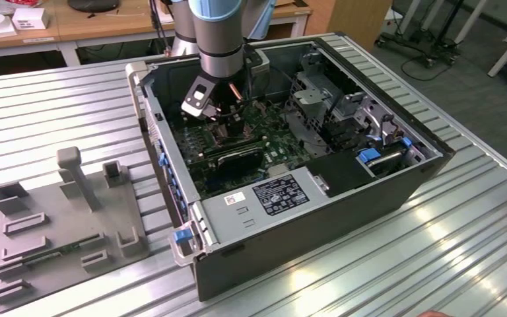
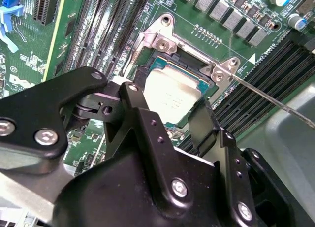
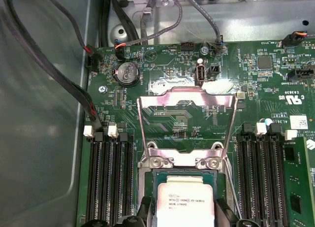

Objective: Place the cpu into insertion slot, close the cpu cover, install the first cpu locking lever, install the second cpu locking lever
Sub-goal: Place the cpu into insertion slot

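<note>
The gripper point(image 2: 167, 100) is seen low inside the computer case point(image 1: 324, 231), right over the green board point(image 3: 162, 69). The cpu point(image 3: 185, 205) is between the two black fingers point(image 2: 140, 106), one on each side of it. The fingers are still partly open. The cpu is seen lying flat in the insertion slot point(image 3: 184, 173), right under the gripper. The cpu cover point(image 3: 186, 93) is flipped open, just past the fingertips, and green board is seen through its window. Long black memory slots point(image 3: 110, 180) are lined up on both sides of the gripper. A thin metal lever point(image 2: 275, 103) is seen sticking out near one finger.
</note>
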